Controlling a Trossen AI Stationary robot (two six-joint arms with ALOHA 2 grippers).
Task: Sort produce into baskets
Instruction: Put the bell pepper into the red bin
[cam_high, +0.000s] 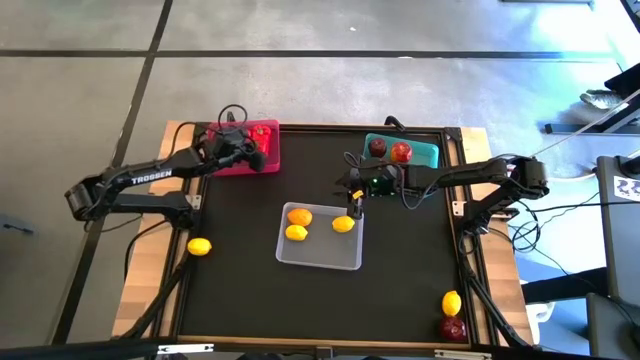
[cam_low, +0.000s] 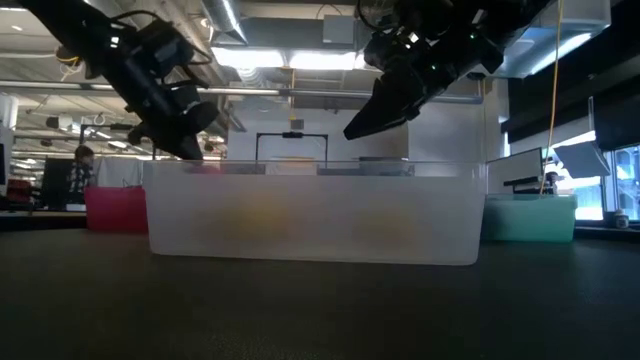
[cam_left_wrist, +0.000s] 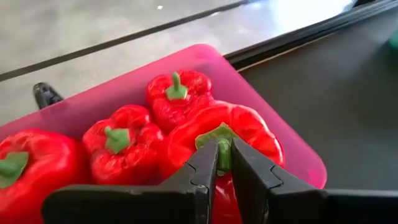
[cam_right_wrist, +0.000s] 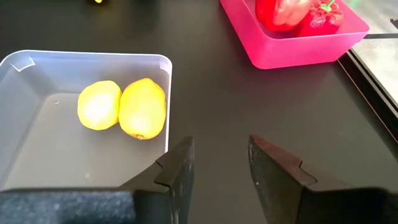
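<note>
Table (cam_high: 230, 300): black mat on a wooden frame; both arms reach in from the sides.
Left arm (cam_high: 150, 180): extends from the left edge to the pink basket at the far left of the mat.
Right arm (cam_high: 470, 178): extends from the right edge toward the centre, between the teal basket and the clear basket.
Clear basket (cam_high: 320, 255): translucent grey-white tray at mat centre; holds two lemons (cam_high: 299, 216) and one orange-coloured fruit, two touching side by side, the third at the far right corner under the right gripper.
Pink basket (cam_left_wrist: 273, 134): holds four red bell peppers (cam_left_wrist: 121, 140), packed together, green stems up.
Teal basket (cam_high: 425, 152): far right of the mat; holds two dark red apples (cam_high: 401, 152).
Left gripper (cam_left_wrist: 224, 163): above the pink basket; fingers (cam_left_wrist: 202, 171) clenched on the green stem of the nearest bell pepper.
Right gripper (cam_right_wrist: 221, 165): hangs over the far right corner of the clear basket; fingers (cam_right_wrist: 180, 165) parted, nothing between them.
Loose lemon, left (cam_high: 199, 246): on the mat near the left edge, well apart from the baskets.
Loose lemon, right (cam_high: 451, 303): near right corner of the mat.
Loose apple (cam_high: 453, 328): just beside the right loose lemon, nearer the front edge.
</note>
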